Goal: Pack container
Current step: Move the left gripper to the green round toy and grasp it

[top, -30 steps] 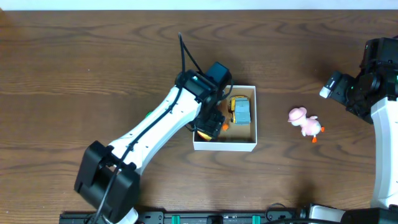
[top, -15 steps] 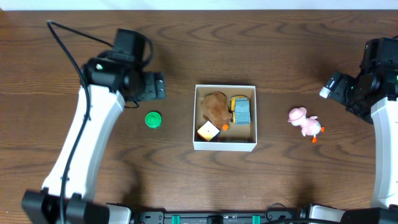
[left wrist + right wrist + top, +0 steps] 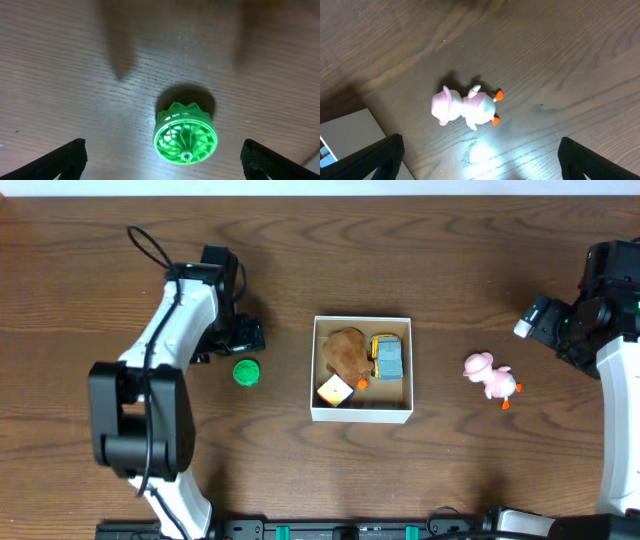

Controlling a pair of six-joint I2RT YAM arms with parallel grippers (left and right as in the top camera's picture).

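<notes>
packed: three small toys (image 3: 345, 352) in square white cardboard container (image 3: 361, 414) | unpacked, on desk (image 3: 90, 260): green ridged plastic disc (image 3: 185, 138), pink toy duck (image 3: 464, 107) | left gripper (image 3: 165, 156), right gripper (image 3: 480, 156): jaws apart, empty

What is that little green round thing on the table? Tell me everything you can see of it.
The green toy is a small bright-green disc, plastic by its look and slightly see-through. It has a scalloped edge and thin ribs running out from a central nub, like a spinning top or cap. It lies flat on the wooden table, alone, to the left of the white container and outside it. Only the table touches it; the left claw hangs open close by, clear of it.
</notes>
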